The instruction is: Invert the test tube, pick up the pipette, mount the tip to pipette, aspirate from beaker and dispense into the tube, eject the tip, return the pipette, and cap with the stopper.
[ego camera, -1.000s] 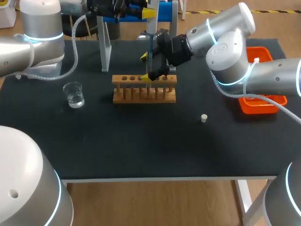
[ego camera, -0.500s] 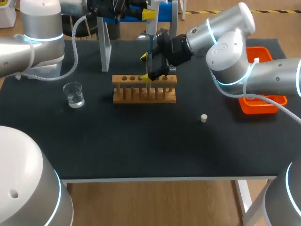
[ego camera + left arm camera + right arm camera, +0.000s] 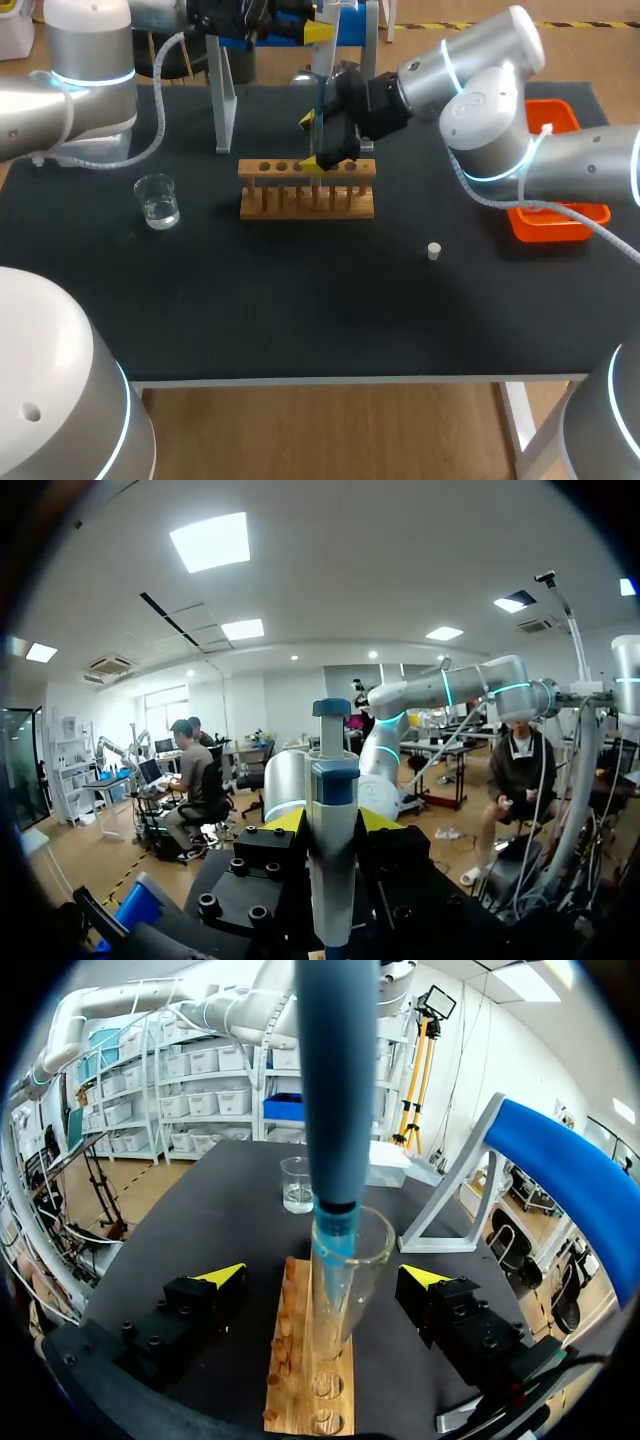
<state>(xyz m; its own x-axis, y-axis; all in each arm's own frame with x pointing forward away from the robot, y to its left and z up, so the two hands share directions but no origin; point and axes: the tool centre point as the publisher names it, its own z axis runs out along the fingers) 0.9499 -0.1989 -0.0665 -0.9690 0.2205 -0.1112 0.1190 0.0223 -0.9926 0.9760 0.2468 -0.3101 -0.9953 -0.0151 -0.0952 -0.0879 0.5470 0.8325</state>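
Note:
My left gripper (image 3: 318, 28) hangs above the rack, shut on the blue pipette (image 3: 331, 810), whose body stands upright between the yellow tips. The pipette's shaft (image 3: 338, 1080) points down, and its tip sits inside the mouth of the glass test tube (image 3: 345, 1260). That tube stands upright in the wooden rack (image 3: 306, 190). My right gripper (image 3: 322, 1276) is open, one finger on each side of the tube, neither touching it. The beaker (image 3: 158, 200) with clear liquid stands left of the rack. A small white stopper (image 3: 433, 251) lies right of the rack, nearer the front.
An orange tray (image 3: 570, 225) sits at the table's right edge under my right arm. The white pipette stand (image 3: 225, 100) with its blue top rises behind the rack. The beaker (image 3: 297, 1182) shows ahead of the right gripper.

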